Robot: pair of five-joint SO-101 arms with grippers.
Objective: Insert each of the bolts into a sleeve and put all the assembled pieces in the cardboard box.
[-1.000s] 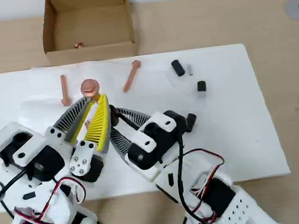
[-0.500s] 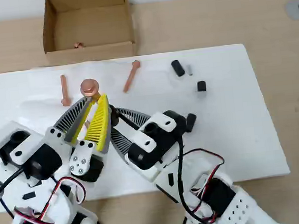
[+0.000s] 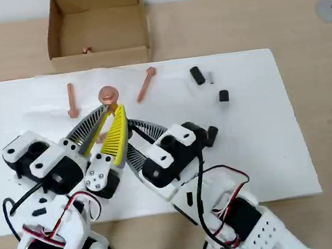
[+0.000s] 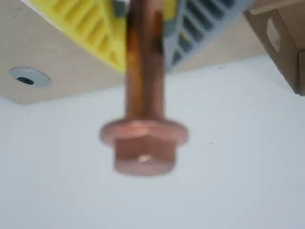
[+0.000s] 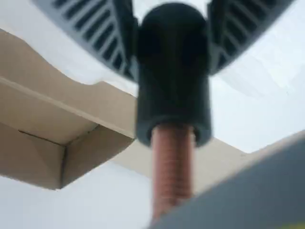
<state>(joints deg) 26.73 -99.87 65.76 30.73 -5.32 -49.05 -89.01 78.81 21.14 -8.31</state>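
Note:
My left gripper (image 3: 112, 110), with one yellow and one grey finger, is shut on a copper bolt (image 4: 144, 90); the bolt's flanged head (image 3: 108, 95) points toward the cardboard box (image 3: 99, 54). My right gripper (image 5: 172, 38) is shut on a black sleeve (image 5: 173, 71), and the bolt's threaded end (image 5: 169, 167) sits in the sleeve's mouth. Both grippers meet over the white mat (image 3: 257, 144). Two loose bolts (image 3: 71, 100) (image 3: 146, 84) lie on the mat in front of the box.
Loose black sleeves (image 3: 197, 75) (image 3: 223, 96) lie on the mat's right part, another dark piece (image 3: 213, 134) beside the right arm. A small copper piece (image 3: 87, 50) sits inside the box. A grey disc (image 3: 331, 9) is set in the tabletop, far right.
The left arm has shifted right and slightly toward the box, carrying the bolt head a little rightward. The right arm has stayed put.

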